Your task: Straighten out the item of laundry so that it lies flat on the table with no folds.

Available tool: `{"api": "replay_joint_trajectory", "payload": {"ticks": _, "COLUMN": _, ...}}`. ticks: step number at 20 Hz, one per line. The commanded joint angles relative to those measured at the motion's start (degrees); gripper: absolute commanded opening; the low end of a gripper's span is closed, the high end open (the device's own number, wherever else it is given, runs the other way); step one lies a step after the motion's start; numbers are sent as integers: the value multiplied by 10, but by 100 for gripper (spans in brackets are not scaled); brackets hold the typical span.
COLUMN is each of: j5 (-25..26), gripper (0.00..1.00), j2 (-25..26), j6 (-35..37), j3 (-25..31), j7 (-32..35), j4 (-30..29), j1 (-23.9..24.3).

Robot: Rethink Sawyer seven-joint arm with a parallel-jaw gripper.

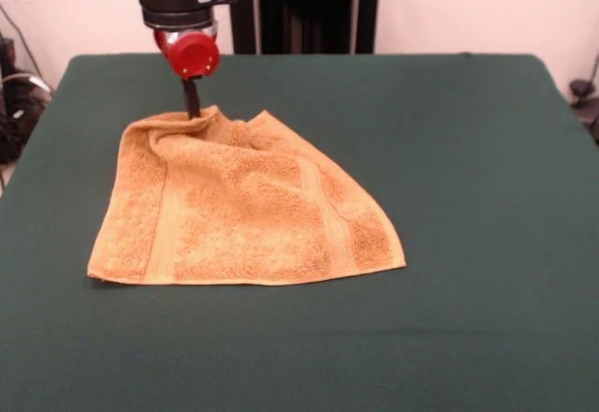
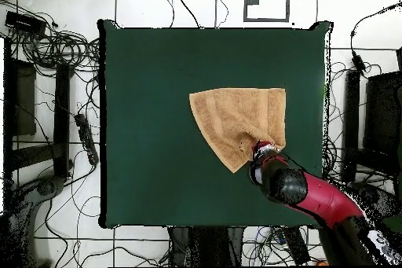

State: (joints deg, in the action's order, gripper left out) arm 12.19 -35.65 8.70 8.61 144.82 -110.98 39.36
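Well, from where I stand the towel (image 1: 245,208) is about half way to flat, not more. It lies on the green worktop (image 1: 468,150), on the side nearer to the robot and a bit off centre; in the front view this is left of the middle. The near edge and the two near corners rest flat on the cloth, and the two woven bands run approx. straight from back to front. This part looks done.

The far part is not done. The gripper (image 1: 193,105) stands at the far left corner of the towel, with its dark tip going down into a bunched, raised bit of fabric. The fabric rises to this point, so I judge the gripper has the corner pinched, but the fingers are hidden by the cloth and by the red part above, so I cannot tell for sure if they are closed or how wide. In the overhead view the arm (image 2: 314,198) covers the same corner.

The outline is also not a square. The far right side runs slanted down to the near right corner, so prob. one corner is folded under or drawn inward; I cannot see which.

What is left, in my opinion: pull this lifted corner outward, away from the towel's centre, lay it down, then check the slanted side for a hidden fold.
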Motion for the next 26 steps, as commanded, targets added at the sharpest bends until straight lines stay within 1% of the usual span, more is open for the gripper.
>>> {"api": "replay_joint_trajectory", "payload": {"ticks": 1, "j5": 30, "gripper": 0, "j2": -20, "j6": 102, "j3": 71, "j7": -83, "j4": 27, "j1": 4}}
{"api": "replay_joint_trajectory", "payload": {"ticks": 5, "j5": 40, "gripper": 0, "j2": -33, "j6": 128, "j3": 74, "j7": -94, "j4": 35, "j1": 13}}
{"api": "replay_joint_trajectory", "payload": {"ticks": 8, "j5": 50, "gripper": 0, "j2": -35, "j6": 146, "j3": 84, "j7": -102, "j4": 38, "j1": 27}}
{"api": "replay_joint_trajectory", "payload": {"ticks": 13, "j5": 66, "gripper": 0, "j2": -36, "j6": 160, "j3": 91, "j7": -108, "j4": 46, "j1": 33}}
{"api": "replay_joint_trajectory", "payload": {"ticks": 26, "j5": 96, "gripper": 0, "j2": -12, "j6": 175, "j3": 125, "j7": -116, "j4": 66, "j1": 60}}
